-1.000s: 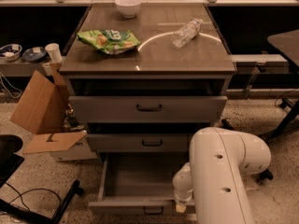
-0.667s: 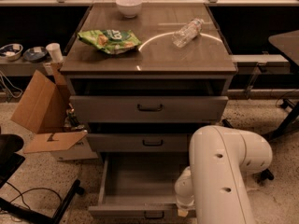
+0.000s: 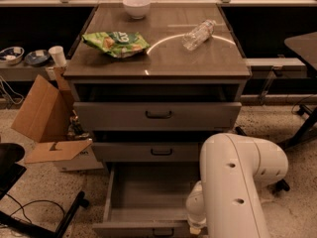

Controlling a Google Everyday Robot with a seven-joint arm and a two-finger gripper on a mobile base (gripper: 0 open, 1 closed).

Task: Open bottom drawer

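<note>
The bottom drawer (image 3: 146,196) of the grey cabinet (image 3: 157,68) stands pulled far out towards me, showing its deep plain grey tray. Its slim front (image 3: 124,229) lies at the frame's lower edge, with the black loop handle (image 3: 162,231) just showing. My white arm (image 3: 238,182) fills the lower right. My gripper (image 3: 194,227) is low at the right end of the drawer front, mostly hidden behind the arm. The middle drawer (image 3: 159,151) and the top drawer (image 3: 157,115) are partly pulled out.
On the cabinet top lie a green chip bag (image 3: 115,43), a plastic bottle (image 3: 198,34) and a white bowl (image 3: 136,6). An open cardboard box (image 3: 47,118) stands left of the cabinet. A black chair base (image 3: 29,217) is at lower left, a dark table (image 3: 303,46) at right.
The bottom drawer has slid a little further out towards me, and the arm has drawn back slightly with it.
</note>
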